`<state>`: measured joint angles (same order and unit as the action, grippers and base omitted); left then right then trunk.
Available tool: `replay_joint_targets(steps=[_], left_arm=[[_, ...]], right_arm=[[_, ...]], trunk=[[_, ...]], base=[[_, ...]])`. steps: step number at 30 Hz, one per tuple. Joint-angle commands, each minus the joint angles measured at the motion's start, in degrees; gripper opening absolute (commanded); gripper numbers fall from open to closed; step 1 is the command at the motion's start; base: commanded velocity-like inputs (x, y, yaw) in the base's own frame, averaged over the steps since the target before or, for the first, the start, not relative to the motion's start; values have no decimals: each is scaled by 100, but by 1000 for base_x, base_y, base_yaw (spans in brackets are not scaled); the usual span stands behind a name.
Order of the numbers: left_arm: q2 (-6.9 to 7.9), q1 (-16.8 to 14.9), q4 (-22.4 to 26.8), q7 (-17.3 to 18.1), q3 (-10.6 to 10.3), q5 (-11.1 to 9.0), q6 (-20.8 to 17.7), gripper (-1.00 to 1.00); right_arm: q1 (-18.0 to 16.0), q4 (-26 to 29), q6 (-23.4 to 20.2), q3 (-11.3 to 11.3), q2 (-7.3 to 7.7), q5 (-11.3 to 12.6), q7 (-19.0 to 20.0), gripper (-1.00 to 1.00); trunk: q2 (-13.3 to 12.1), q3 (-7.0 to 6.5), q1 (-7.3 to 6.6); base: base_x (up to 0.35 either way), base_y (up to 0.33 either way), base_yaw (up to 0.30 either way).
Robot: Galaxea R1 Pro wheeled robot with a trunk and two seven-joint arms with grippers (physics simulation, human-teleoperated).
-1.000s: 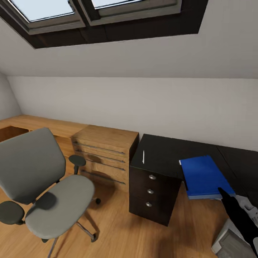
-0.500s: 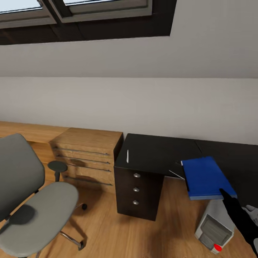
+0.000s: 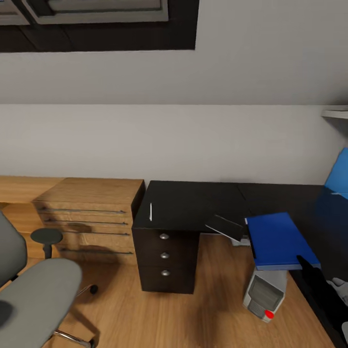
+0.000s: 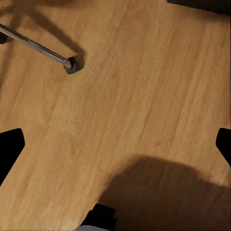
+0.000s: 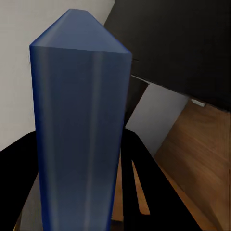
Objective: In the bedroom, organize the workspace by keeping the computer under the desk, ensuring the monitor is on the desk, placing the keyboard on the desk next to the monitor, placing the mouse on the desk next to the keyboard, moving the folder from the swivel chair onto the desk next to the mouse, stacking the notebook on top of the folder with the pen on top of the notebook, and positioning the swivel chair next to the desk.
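Note:
In the head view, a blue folder [image 3: 275, 239] hangs level over the front edge of the black desk [image 3: 193, 203], with my right gripper [image 3: 303, 263] shut on its near corner. The right wrist view shows the folder [image 5: 79, 125] end-on between the dark fingers. A thin white pen [image 3: 151, 211] lies on the desk above the drawers. A dark grey flat item [image 3: 224, 227], possibly the notebook, juts over the desk edge. The grey computer tower [image 3: 263, 292] stands on the floor under the desk. The grey swivel chair [image 3: 34, 295] is at lower left. My left gripper [image 4: 115, 144] is open over bare floor.
A wooden drawer chest [image 3: 87, 212] stands against the wall left of the desk. A bright blue panel [image 3: 338, 179] shows at the right edge, under a shelf [image 3: 336, 113]. A chair leg with its caster [image 4: 71, 65] crosses the wooden floor in the left wrist view.
The camera has swung to the right, so chair, chest and desk sit further left in the picture. The grey flat item came into view. The folder stays in my right gripper.

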<state>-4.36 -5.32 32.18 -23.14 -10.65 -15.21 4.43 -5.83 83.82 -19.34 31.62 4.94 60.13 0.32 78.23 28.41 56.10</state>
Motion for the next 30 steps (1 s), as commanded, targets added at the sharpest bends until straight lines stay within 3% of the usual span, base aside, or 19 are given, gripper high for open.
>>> replay_joint_targets(steps=[1, 21, 27, 30], left_arm=[[6, -4, -1, -41, -44, -61, 32, 100], [4, -3, -10, -41, -77, -61, 32, 100], [0, -4, -10, -41, -77, -61, 32, 100], [-2, -4, -45, -41, -80, -61, 32, 100]], right_arm=[[-5, 2, -35, 11, -2, 31, 3, -100], [-5, 2, -41, -2, -2, 20, 22, -100], [-7, 32, -44, -41, -24, 48, 57, -100], [-42, -53, 41, -242, -28, 44, 26, -100]], trunk=[[3, 6, 0], [3, 6, 0], [3, 6, 0], [3, 6, 0]], base=[[0, 0, -300], [0, 0, -296], [0, 0, -44], [0, 0, -4]])
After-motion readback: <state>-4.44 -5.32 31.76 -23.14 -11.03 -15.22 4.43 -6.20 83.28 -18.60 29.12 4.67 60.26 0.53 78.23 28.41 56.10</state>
